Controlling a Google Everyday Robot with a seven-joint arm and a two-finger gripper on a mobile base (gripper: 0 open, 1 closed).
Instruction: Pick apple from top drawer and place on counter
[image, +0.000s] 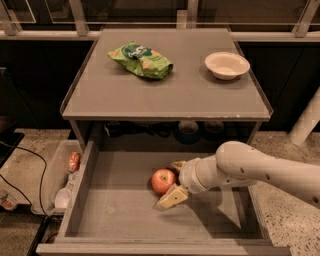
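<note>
Low centre of the frame, the apple (162, 180) lies on the floor of the pulled-out top drawer (115, 220). The gripper (171, 183) sits against its right side, fingers spread apart and not clamped, one above and one below. The counter (165, 95) fills the upper half.

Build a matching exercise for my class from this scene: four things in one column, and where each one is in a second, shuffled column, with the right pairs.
Things
1. apple
2. white bowl
3. green snack bag
4. pincer

Places
A. far right part of the counter
B. lying on the floor of the open top drawer
C. far left part of the counter
D. reaching into the top drawer from the right, open, a finger on either side of the apple

Pairs: 1-B, 2-A, 3-C, 4-D
</note>
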